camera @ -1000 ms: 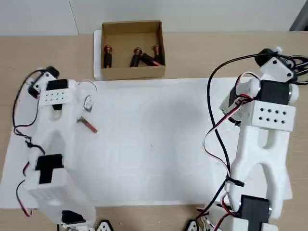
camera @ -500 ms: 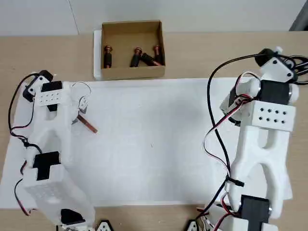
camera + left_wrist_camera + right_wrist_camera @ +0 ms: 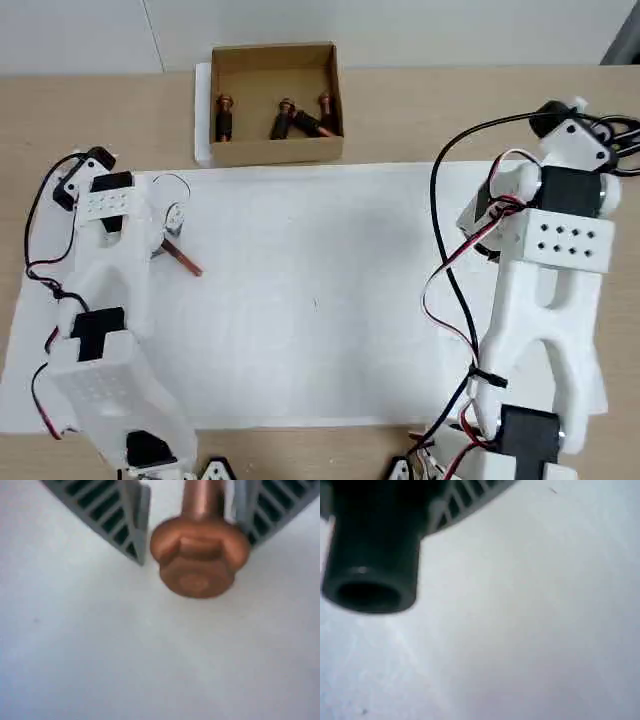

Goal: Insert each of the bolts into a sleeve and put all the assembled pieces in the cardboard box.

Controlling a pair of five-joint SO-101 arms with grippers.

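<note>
Left hand (image 3: pixel 190 536) newly astride smooth copper bolt (image 3: pixel 200 560)

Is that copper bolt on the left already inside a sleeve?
No, out: the bolt lies bare within the open left pincer; the sleeve sits in the right pincer.

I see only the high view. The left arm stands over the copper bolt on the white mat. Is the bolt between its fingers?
Observer: Yes. In the left wrist view the bolt lies between the two grey fingers of the left end effector, with its head toward the camera.
Operator: Are they closed on it?
Observer: Not fully. A gap shows between one finger and the shank.
Operator: Does the right arm hold something?
Observer: Yes. The right wrist view shows a black sleeve in the right end effector, with its open end sticking out free.
</note>
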